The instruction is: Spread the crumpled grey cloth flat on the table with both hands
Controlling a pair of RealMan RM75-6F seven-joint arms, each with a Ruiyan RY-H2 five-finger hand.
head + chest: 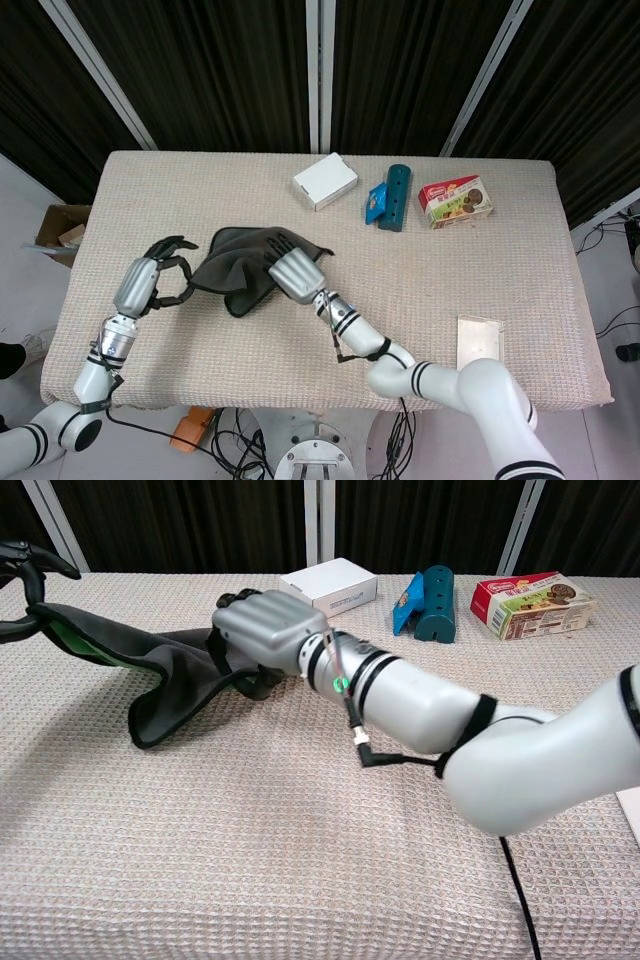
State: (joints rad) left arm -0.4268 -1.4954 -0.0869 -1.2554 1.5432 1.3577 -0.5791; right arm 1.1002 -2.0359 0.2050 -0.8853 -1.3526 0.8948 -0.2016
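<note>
A: Entry. The crumpled dark grey cloth with a green patch on its underside [245, 268] lies left of centre on the beige woven table cover [480, 260], partly drawn out toward the left. The left hand [148, 282] has one edge of the cloth pinched between thumb and finger, the other fingers spread; the chest view shows that edge lifted well clear of the table.

B: And the right hand [262, 630]?

A: Curled over the cloth's right end, fingers closed into the folds. It looks like a grip rather than a flat press, though the fingertips are hidden in the fabric.

B: Step in hand?

A: Judged: the opening pull. One long fold sags between the hands and the near flap is doubled under. Far from flat.

B: What does the next move call for?

A: Drawing the hands apart, left outward and right holding or moving right, then laying the doubled flap open toward the near side.

B: Room?

A: The left hand is near the table's left edge, so little travel remains there. The right side has more, and the near table is bare. The white cardboard box [325, 181] and the teal plastic holder [397, 197] sit well behind the cloth.
</note>
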